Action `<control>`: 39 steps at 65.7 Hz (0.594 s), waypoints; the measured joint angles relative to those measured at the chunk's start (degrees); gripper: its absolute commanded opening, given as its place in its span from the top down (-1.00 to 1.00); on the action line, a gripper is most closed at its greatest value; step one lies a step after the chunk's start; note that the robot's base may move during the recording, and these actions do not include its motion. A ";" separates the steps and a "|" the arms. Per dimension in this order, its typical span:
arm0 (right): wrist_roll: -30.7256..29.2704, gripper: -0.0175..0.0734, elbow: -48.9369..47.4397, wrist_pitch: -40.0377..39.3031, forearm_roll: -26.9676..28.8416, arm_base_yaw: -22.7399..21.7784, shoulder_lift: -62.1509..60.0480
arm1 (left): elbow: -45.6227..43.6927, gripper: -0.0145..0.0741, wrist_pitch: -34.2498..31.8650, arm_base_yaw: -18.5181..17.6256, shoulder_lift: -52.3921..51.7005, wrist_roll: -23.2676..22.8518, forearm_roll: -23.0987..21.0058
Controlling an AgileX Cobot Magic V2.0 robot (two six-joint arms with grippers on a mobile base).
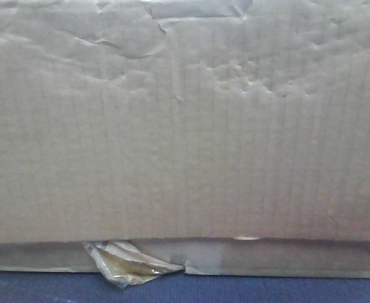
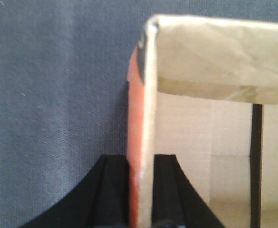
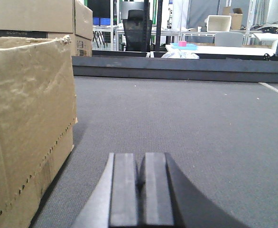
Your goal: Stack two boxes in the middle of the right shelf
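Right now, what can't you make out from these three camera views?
- Front view: the tall box fills the frame, hiding everything behind; the edges cut its sides.
- Front view: the flat box beneath shows only a front strip.
- Left wrist view: the left gripper clamps a box wall; which box is unclear, blurred.
- Right wrist view: the left edge cuts off the box beside the shut right gripper.

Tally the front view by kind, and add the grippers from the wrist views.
Boxes: 2, tall box, flat box
Tape scrap: 1
Grippers: 2, left gripper, right gripper
Total: 5
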 measured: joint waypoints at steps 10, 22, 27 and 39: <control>0.00 0.98 0.00 0.00 0.00 0.00 0.00 | -4.45 0.92 1.41 0.00 0.00 0.00 0.84; 0.00 0.98 0.00 0.00 0.00 0.00 0.00 | -12.74 0.92 2.64 0.00 -1.41 -4.66 6.20; 0.00 0.98 0.00 0.00 0.00 0.00 0.00 | -18.37 0.92 2.75 0.00 -2.46 -8.75 8.74; 0.00 0.98 0.00 0.00 0.00 0.00 0.00 | -31.77 0.92 3.01 -1.17 -3.20 -16.71 9.26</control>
